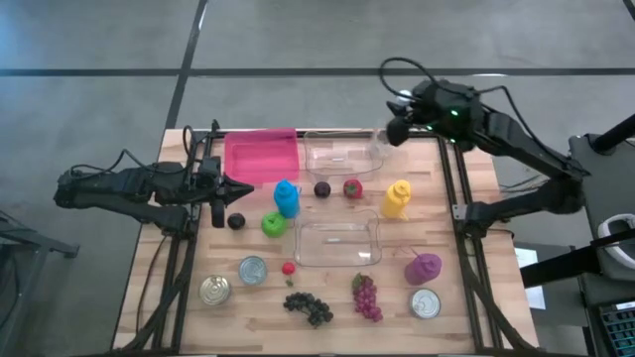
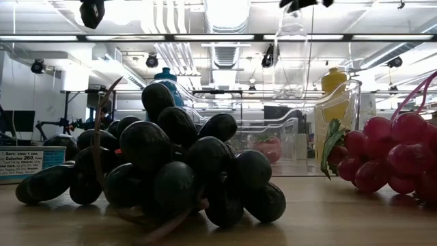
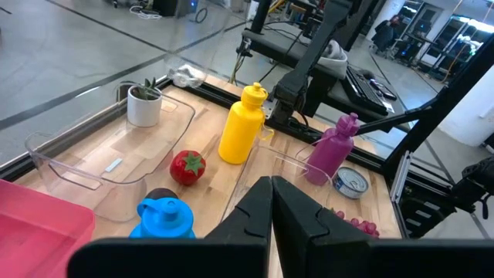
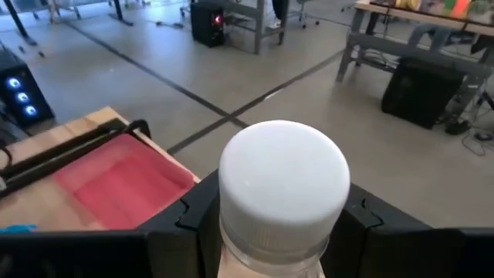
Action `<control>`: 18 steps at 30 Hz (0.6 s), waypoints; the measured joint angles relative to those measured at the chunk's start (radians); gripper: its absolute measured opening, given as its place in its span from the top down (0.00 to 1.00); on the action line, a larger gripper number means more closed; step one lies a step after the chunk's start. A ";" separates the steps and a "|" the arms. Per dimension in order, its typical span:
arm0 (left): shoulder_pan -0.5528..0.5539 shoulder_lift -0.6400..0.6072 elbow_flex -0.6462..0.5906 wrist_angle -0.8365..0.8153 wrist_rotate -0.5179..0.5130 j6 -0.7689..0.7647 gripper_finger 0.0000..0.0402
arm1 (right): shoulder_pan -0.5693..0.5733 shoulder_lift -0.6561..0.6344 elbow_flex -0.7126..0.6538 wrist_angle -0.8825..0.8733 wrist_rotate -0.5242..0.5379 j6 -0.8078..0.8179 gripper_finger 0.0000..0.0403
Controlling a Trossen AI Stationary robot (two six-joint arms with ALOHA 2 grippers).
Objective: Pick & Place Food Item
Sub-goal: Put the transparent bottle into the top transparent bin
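so the right gripper (image 1: 395, 127) is up at the far edge of the table, clamped on a clear plastic bottle (image 1: 380, 145) with a white cap (image 4: 283, 181). In the right wrist view the cap sits right between the two dark fingers (image 4: 193, 216), one pressed on each side of the neck. The bottle hangs below the jaws, over the far clear tray (image 1: 340, 155), and you can see it dangling high up in the low view too. Off to one side of those jaws is the pink tray (image 1: 261, 156)

The left gripper (image 1: 241, 188) is parked high over the left side of the table with its jaws pinched together on nothing. Just ahead of its tips sits the blue bottle (image 1: 287, 198), with a dark plum (image 1: 321, 189), the strawberry (image 1: 352, 187) and the yellow bottle (image 1: 397, 198) further out in a row. Beside the tips are another dark fruit (image 1: 236, 221) and a green apple (image 1: 273, 224)

Rest of the table: a second clear tray (image 1: 337, 242) near the middle, purple bottle (image 1: 423, 267), black grapes (image 1: 309, 306), red grapes (image 1: 366, 296), three cans along the near side, and a small potted plant (image 3: 144, 103) showing in the left wrist view
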 joint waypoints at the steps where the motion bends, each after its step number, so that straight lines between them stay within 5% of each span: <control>1: 0.000 0.000 0.000 0.000 0.000 0.000 0.96 | 0.000 0.023 0.019 0.003 0.000 -0.001 0.63; 8: 0.000 0.000 0.000 0.000 0.000 0.000 0.96 | -0.051 0.157 0.086 0.011 -0.135 -0.007 0.63; 18: 0.000 0.000 0.000 0.000 0.000 0.000 0.96 | -0.139 0.283 0.085 0.085 -0.179 -0.012 0.63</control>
